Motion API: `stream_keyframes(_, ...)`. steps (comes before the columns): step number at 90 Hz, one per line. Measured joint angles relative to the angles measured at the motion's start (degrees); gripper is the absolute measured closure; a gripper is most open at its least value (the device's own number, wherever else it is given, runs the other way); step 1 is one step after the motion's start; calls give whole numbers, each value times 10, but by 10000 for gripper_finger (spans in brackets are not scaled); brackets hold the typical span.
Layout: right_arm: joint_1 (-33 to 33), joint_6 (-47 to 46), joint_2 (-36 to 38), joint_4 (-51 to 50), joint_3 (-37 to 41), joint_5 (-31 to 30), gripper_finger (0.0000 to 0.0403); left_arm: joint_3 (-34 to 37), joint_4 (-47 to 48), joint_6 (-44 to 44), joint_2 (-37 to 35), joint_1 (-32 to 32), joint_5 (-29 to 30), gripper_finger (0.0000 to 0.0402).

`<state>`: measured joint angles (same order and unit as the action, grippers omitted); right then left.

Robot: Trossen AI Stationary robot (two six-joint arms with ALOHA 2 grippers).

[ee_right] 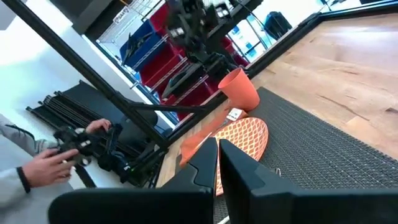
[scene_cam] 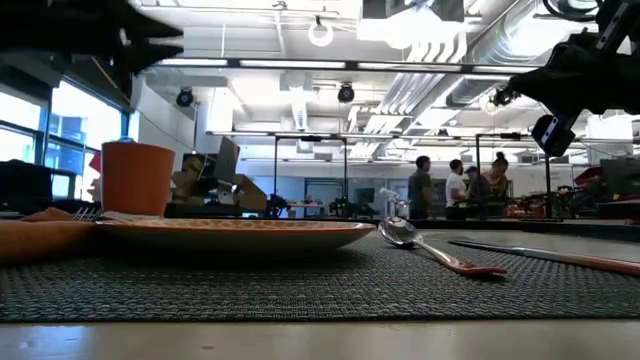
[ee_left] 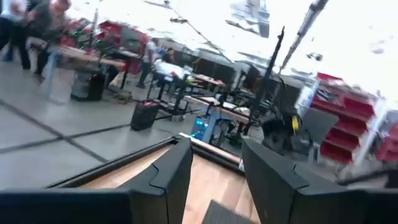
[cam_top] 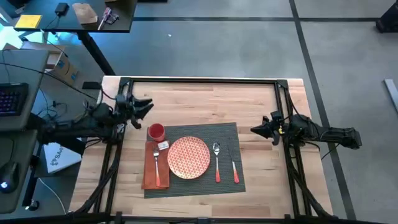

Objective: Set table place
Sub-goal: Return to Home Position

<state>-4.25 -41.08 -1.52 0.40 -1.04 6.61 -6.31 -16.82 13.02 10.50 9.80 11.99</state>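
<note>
The placemat (cam_top: pixel 231 133) is lying in the middle of the desk (cam_top: pixel 199 99), closer to the edge by the low camera than to the far edge. A wide band of bare wood is running beyond its far edge, and open strips are flanking it on both sides. Black frame bars (cam_top: pixel 288 162) are crossing those side strips and running along the far edge.

On the placemat, the plate (cam_top: pixel 188 157) is sitting at the centre. The napkin (cam_top: pixel 148 174) is lying along the left edge with the fork (cam_top: pixel 156 164) on top of it. The cup (cam_top: pixel 156 132) is standing at the far left corner, just beyond the napkin. The spoon (cam_top: pixel 216 159) and the knife (cam_top: pixel 234 167) are lying side by side to the right of the plate, apart from it, with the knife keeping inside the right edge.

The left pincer (cam_top: pixel 148 106) is hovering over bare wood just off the placemat's far left corner, near the cup, with its fingers standing apart and holding nothing. The right pincer (cam_top: pixel 254 130) is hanging just outside the right edge of the placemat, pointing toward it, with its fingers drawn almost together and gripping nothing. In the low view both arms are showing high above the setting, leaving clear air over the plate and cutlery.
</note>
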Motion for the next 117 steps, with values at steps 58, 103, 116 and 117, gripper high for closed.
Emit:
stream_keyframes(58,0,0,-3,-1,0,-1,402,55,169,-28,-103,3,-114,272)
stream_keyframes(103,0,0,-3,-1,-1,-1,403,55,169,-152,-103,7,-112,272)
stream_keyframes(116,0,0,-3,-1,0,-1,403,55,169,-152,-103,7,-112,272)
stream_keyframes(117,0,0,-3,-1,0,-1,403,55,169,-152,-103,7,-112,272)
